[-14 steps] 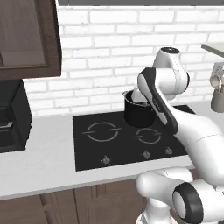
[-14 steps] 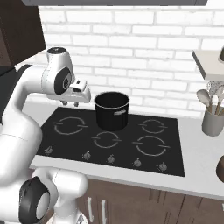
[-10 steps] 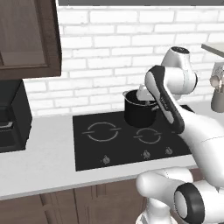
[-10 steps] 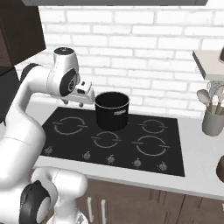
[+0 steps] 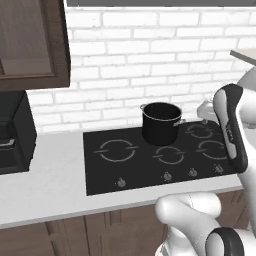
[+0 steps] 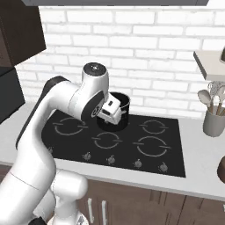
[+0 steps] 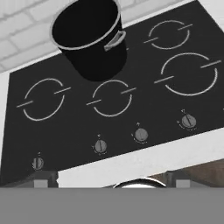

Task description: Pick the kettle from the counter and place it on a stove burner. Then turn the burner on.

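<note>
Hand view looks down along the tool (image 7: 109,177) onto the stove (image 7: 65,127), a glossy black glass cooktop with grey ring marks. The two dark fingertips (image 7: 43,178) stand well apart at the bottom of that view, so the tool is spread wide with nothing between them. A tall black pot (image 7: 89,37) with side handles sits on a rear ring of the cooktop, close to the white brick wall (image 7: 26,48). The burner (image 7: 189,74), the largest ring drawn as broken arcs, lies to the right of the pot in this view and is bare. A row of small knobs (image 7: 141,134) runs along the near edge of the glass, beside a strip of pale desk (image 7: 144,159).

From the right base view the white arm bends over the left part of the stove (image 6: 127,151), and the tool (image 6: 115,115) hangs above the cooktop, just in front of the pot (image 6: 124,102). A grey utensil holder (image 6: 213,122) with spoons stands on the desk (image 6: 197,173) to the right of the stove.

From the left base view the pot (image 5: 160,121) stands at the back of the stove (image 5: 125,167), with a dark appliance (image 5: 15,132) at the far left of the desk (image 5: 50,185) under a dark wooden wall cabinet (image 5: 32,45). I cannot tell where the kettle is.
</note>
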